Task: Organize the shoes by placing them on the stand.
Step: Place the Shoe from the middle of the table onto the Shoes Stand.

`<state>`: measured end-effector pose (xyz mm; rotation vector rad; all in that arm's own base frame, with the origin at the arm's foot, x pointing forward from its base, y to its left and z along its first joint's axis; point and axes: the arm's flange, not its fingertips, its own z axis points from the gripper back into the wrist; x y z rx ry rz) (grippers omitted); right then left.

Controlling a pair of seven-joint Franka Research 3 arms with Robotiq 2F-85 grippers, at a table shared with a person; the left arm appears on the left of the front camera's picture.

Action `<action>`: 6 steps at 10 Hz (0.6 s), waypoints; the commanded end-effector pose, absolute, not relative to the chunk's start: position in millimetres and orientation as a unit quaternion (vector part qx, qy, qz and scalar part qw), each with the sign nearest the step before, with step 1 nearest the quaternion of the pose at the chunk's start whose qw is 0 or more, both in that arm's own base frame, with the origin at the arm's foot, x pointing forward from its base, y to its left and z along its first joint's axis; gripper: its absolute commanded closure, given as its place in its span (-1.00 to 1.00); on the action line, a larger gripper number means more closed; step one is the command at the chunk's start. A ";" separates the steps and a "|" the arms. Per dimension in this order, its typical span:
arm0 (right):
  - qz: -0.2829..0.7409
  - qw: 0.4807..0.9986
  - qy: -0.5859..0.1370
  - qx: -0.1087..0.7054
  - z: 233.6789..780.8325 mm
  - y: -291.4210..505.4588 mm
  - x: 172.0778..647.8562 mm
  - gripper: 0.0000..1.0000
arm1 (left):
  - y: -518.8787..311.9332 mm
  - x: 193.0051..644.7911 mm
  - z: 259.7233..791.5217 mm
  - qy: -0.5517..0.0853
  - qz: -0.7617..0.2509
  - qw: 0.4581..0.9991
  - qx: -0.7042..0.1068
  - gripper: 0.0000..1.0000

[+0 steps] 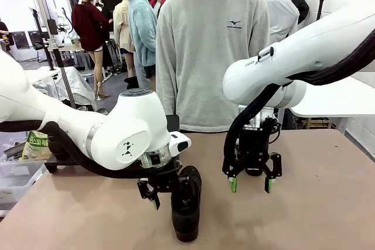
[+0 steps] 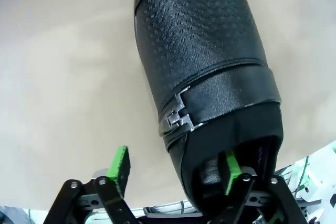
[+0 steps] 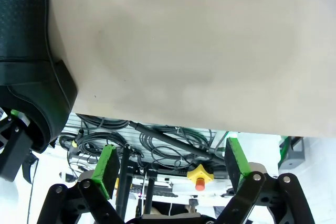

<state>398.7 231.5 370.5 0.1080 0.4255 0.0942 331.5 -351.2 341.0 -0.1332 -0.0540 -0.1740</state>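
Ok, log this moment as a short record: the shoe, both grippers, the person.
shoe: one black shoe resting on the table, near the robot's edge
left gripper: left gripper open, straddling the rim of the shoe; one finger inside the opening, the other outside, apart from the leather
right gripper: right gripper open, nothing between its fingers, over bare table to the right of the shoe
person: person standing at the far side of the table
task status: shoe not yet lifted
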 end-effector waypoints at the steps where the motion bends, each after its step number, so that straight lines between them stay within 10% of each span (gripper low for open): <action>1: 0.049 0.976 0.208 0.049 370.5 231.1 398.4 -1.00 | -356.6 334.9 345.5 -0.030 -0.073 0.994 -0.075 0.04; 4: 0.049 0.976 0.208 0.049 370.5 231.1 398.4 -1.00 | -355.6 335.0 344.8 -0.032 -0.075 0.994 -0.077 1.00; 6: 0.049 0.976 0.208 0.049 370.5 231.1 398.4 -1.00 | -355.2 336.4 344.3 -0.026 -0.078 0.994 -0.077 1.00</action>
